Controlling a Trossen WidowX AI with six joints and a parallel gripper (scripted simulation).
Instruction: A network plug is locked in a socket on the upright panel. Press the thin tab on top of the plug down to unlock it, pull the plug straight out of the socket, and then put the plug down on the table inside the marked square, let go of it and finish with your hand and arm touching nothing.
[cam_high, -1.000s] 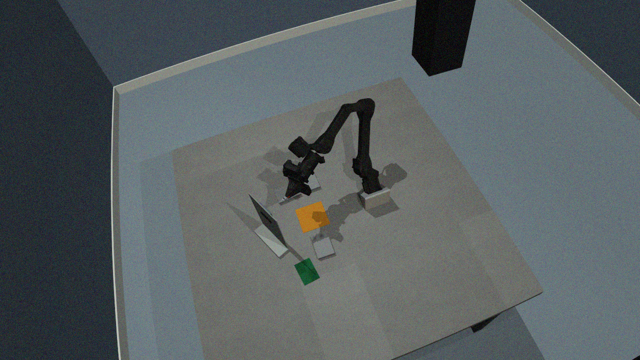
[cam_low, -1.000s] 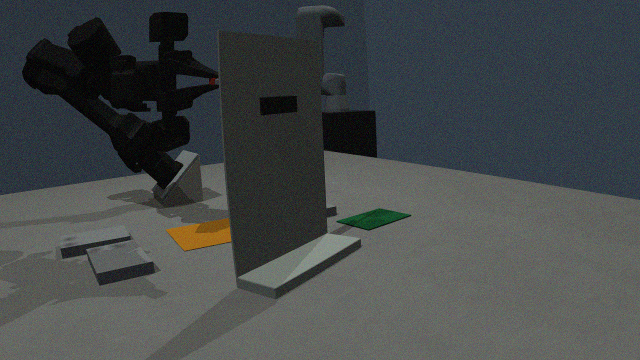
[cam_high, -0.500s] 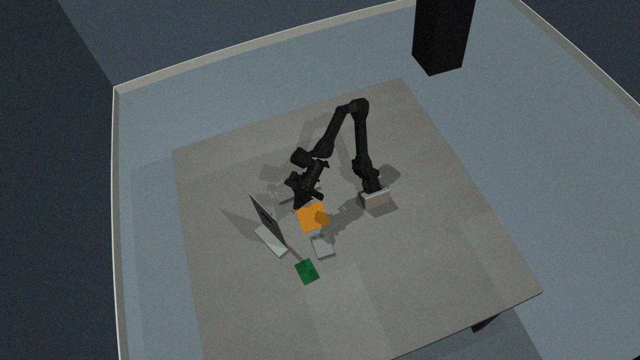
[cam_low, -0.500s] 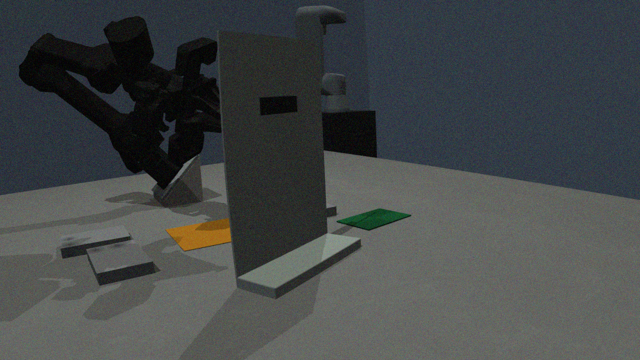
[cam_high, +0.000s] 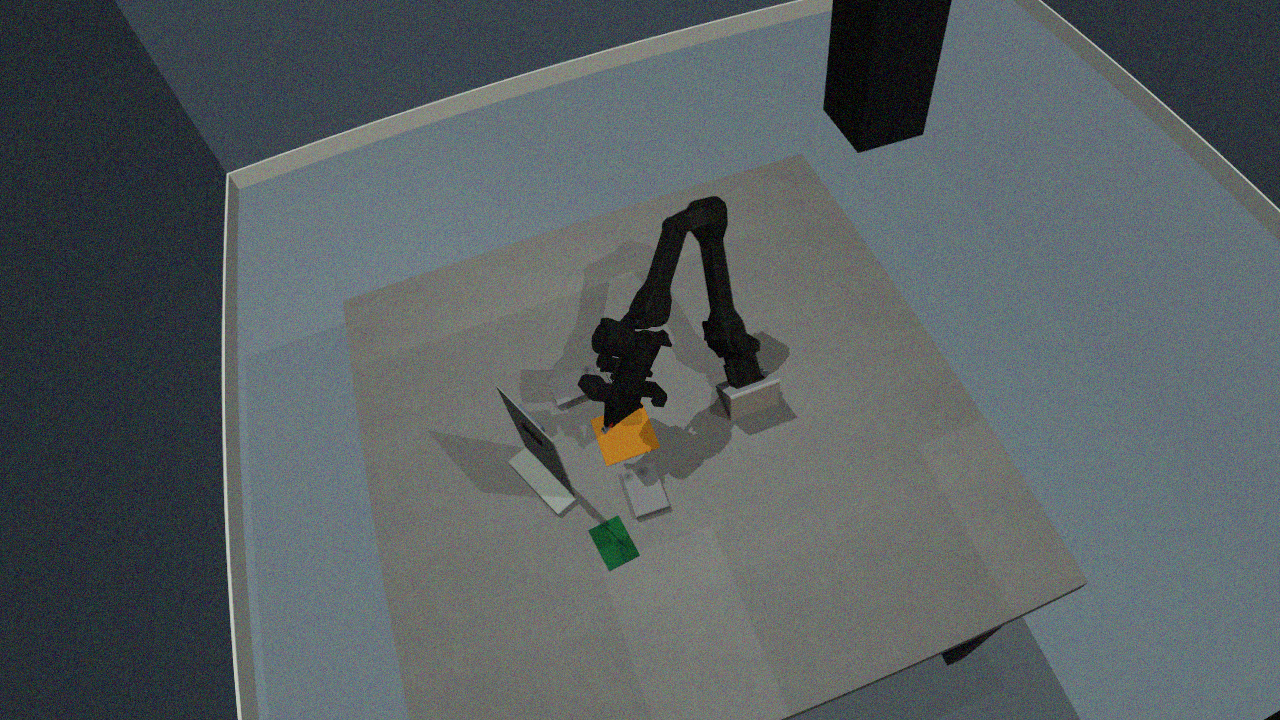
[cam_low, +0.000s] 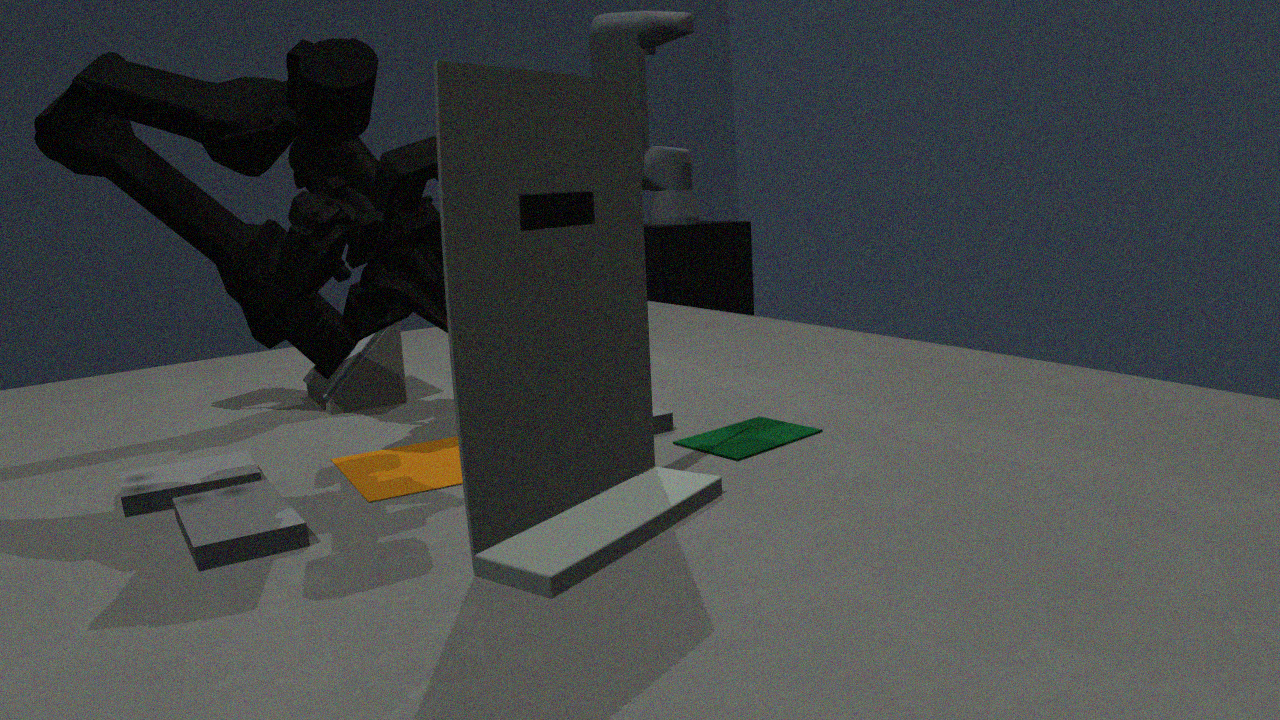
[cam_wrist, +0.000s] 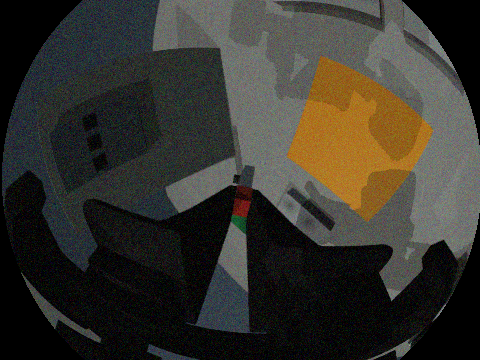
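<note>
The tool is clamped on the small red and grey plug, which is out of the upright panel and held above the surface, where an orange square and a green square lie apart.
</note>
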